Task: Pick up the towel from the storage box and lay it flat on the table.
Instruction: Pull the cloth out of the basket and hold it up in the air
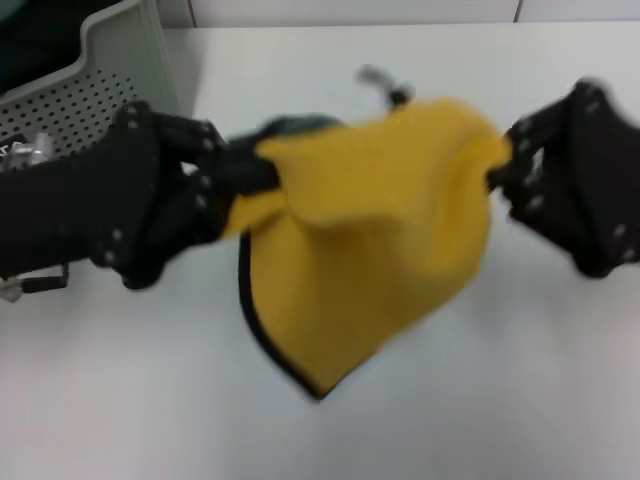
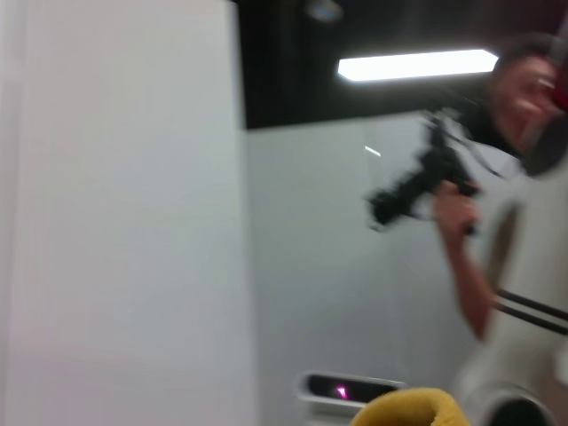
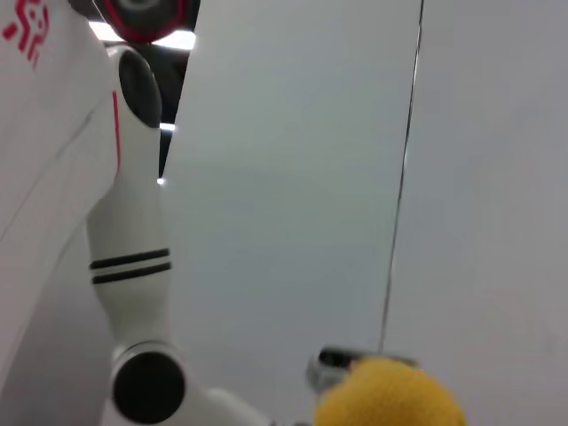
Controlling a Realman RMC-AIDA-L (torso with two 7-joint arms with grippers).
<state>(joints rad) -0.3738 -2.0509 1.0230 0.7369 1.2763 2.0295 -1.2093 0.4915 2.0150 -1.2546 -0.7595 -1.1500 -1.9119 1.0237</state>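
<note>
White tabletop fills my head view: the table (image 1: pixel 480 400) runs bare below and around the work, with the storage box (image 1: pixel 110 70) at the far left corner, its perforated side facing me. My left gripper (image 1: pixel 262 172) comes in from the left and is clenched on one bunched corner of the towel (image 1: pixel 370 240). My right gripper (image 1: pixel 497 168) comes in from the right and pinches the opposite upper corner. Between them the towel hangs in the air, out of the box, sagging in the middle and tapering to a point low down; its black stitched edge shows along the lower left side. I cannot tell whether that lowest point touches the table. A small dark bit of the towel's trim sticks up just behind its top fold, blurred.

From the left wrist camera I see pale wall panels, a ceiling light, and a person (image 2: pixel 497 177) holding a dark device; a yellow fold of towel (image 2: pixel 410 410) shows at the edge.

From the right wrist camera I see the robot's white body (image 3: pixel 124 257) against plain panels, and another lump of towel (image 3: pixel 390 395).
</note>
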